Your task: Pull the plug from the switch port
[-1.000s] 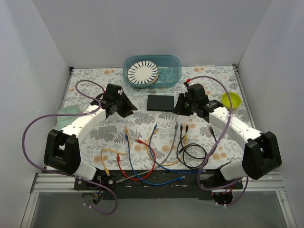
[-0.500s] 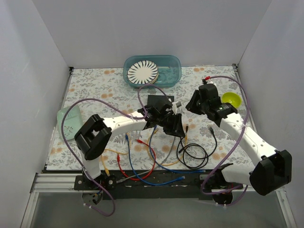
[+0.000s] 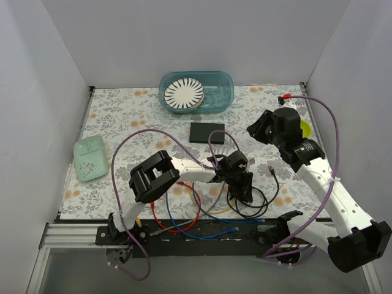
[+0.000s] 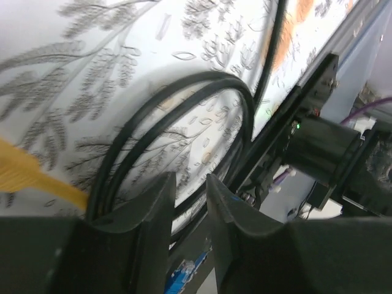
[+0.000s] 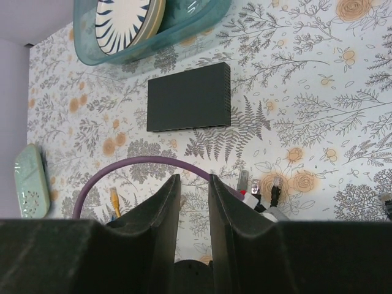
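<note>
The switch [image 3: 207, 132] is a flat dark grey box lying mid-table; it also shows in the right wrist view [image 5: 188, 97]. No cable shows plugged into it. My left gripper [image 3: 247, 195] hangs low over a black cable coil [image 3: 251, 201] at the front; its jaws [image 4: 191, 180] stand a narrow gap apart with nothing between them, and the coil [image 4: 184, 116] lies just below. My right gripper [image 3: 256, 130] is raised to the right of the switch; its jaws [image 5: 194, 179] stand a narrow gap apart and hold nothing.
Loose red, blue, yellow and grey cables [image 3: 184, 205] lie at the front. A teal tub [image 3: 223, 92] holding a striped plate [image 3: 184, 93] stands at the back. A mint green tray [image 3: 90, 158] lies left. A yellow-green bowl [image 3: 304, 127] is mostly hidden behind the right arm.
My left arm has swung from just left of the switch across to the front right, over the black coil. My right arm has risen and drawn back to the right, away from the switch.
</note>
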{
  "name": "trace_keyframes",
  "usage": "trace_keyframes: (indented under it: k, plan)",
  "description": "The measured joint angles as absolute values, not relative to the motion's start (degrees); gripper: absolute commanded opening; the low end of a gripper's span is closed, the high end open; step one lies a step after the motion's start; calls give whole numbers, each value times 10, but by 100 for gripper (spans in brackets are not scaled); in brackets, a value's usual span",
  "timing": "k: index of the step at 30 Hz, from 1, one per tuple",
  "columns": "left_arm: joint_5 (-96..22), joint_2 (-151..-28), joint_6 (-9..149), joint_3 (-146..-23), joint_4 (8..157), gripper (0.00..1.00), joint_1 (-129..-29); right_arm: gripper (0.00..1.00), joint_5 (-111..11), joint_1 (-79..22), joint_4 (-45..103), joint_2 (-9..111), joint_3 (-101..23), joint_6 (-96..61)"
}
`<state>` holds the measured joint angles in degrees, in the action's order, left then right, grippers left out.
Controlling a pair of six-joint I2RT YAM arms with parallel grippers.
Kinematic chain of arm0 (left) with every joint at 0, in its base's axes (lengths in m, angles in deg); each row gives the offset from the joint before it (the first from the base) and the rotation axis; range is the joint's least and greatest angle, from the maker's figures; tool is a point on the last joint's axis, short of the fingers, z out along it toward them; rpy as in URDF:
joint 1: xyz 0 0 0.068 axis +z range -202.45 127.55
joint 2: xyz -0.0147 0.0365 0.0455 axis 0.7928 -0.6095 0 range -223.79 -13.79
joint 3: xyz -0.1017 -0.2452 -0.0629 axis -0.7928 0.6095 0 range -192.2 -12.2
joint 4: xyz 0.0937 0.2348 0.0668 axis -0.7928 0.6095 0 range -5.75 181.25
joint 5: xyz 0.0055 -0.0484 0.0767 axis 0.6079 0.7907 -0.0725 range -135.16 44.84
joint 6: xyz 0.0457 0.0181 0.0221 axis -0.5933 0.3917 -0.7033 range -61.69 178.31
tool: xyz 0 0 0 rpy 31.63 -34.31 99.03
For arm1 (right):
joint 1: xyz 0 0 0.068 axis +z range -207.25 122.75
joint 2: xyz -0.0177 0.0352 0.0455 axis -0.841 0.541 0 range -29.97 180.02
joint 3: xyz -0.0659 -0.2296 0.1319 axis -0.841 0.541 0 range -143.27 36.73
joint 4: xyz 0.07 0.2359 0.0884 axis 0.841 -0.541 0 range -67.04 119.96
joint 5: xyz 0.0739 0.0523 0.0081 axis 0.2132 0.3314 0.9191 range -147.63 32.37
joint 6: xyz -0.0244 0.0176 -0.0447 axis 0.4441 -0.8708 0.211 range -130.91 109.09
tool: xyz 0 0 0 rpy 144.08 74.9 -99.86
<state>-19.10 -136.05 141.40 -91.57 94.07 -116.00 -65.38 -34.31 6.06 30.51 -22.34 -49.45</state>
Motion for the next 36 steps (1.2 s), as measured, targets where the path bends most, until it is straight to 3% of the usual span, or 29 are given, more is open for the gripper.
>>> trace_keyframes:
  k: [3, 7, 12, 16, 23, 31, 36]
  plan:
    - [-218, -1340, 1443, -891, 949, 28, -1155, 33, -651, -344, 61, 288, -214, -495]
    - [-286, -1236, 1489, -769, 974, 26, -1132, 33, -647, -344, 64, 270, -181, -498]
    - [-312, -1074, 1571, -577, 1002, 23, -1018, 32, -642, -344, 65, 267, -155, -500]
    - [-364, -955, 1618, -488, 1053, 27, -928, 32, -637, -344, 68, 267, -145, -500]
    - [-491, -875, 1632, -480, 1211, 28, -765, 32, -622, -344, 78, 269, -129, -500]
    - [-525, -907, 1639, -530, 1331, 22, -513, 32, -610, -344, 79, 286, -129, -496]
    - [-518, -894, 1600, -624, 1337, 25, -477, 31, -609, -339, 80, 287, -129, -490]
